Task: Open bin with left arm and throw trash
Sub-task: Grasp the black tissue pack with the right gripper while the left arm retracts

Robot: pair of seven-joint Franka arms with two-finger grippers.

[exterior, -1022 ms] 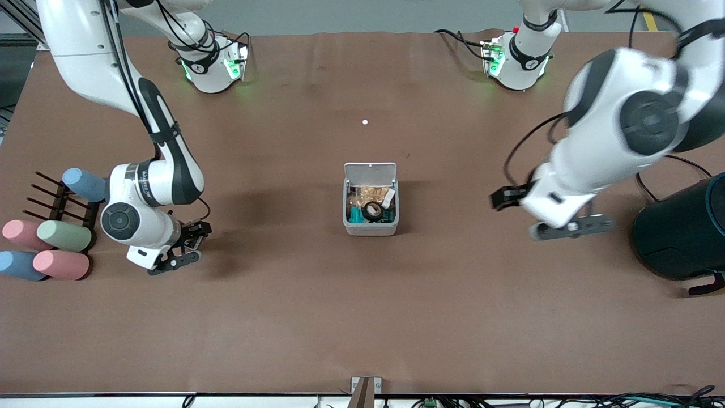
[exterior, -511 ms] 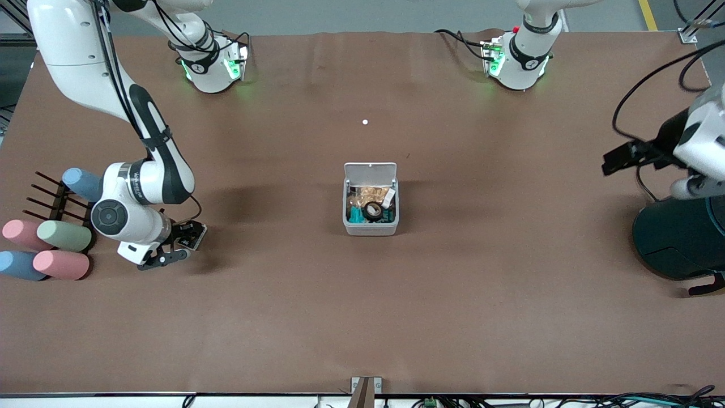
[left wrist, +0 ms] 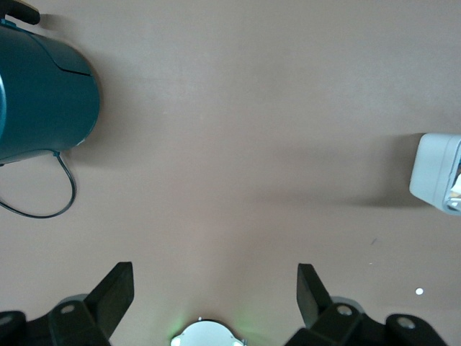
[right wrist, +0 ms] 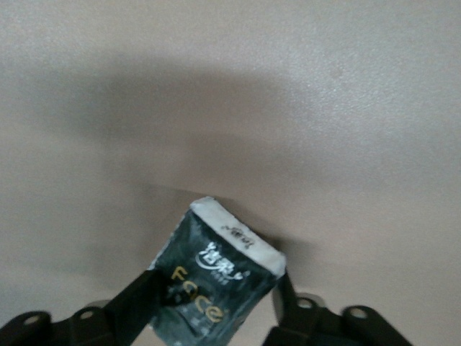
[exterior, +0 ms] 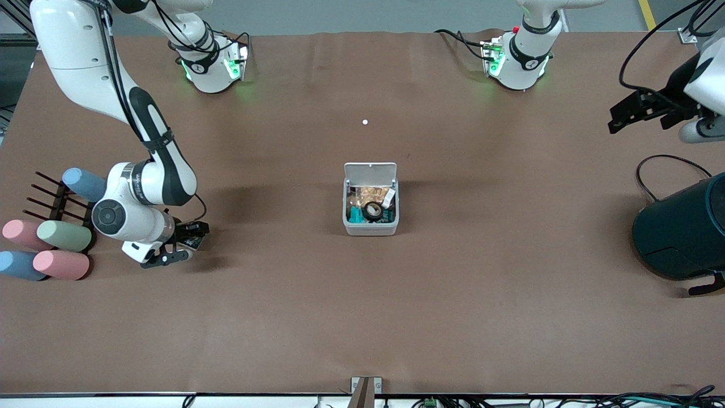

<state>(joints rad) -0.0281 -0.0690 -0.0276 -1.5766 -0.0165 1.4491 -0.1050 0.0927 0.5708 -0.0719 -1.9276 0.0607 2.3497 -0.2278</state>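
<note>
Right jaws closing on black packet; left jaws spread; bin lid up.

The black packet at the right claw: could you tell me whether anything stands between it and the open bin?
Nothing visible does. The right claw is closing on the black packet; only bare table lies between it and the bin, lid up.

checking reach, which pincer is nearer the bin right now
Right. The right pincer is low over the table toward the right arm's end, closing on the black packet. The left pincer, open, is over the left arm's end, farther from the open bin.
</note>
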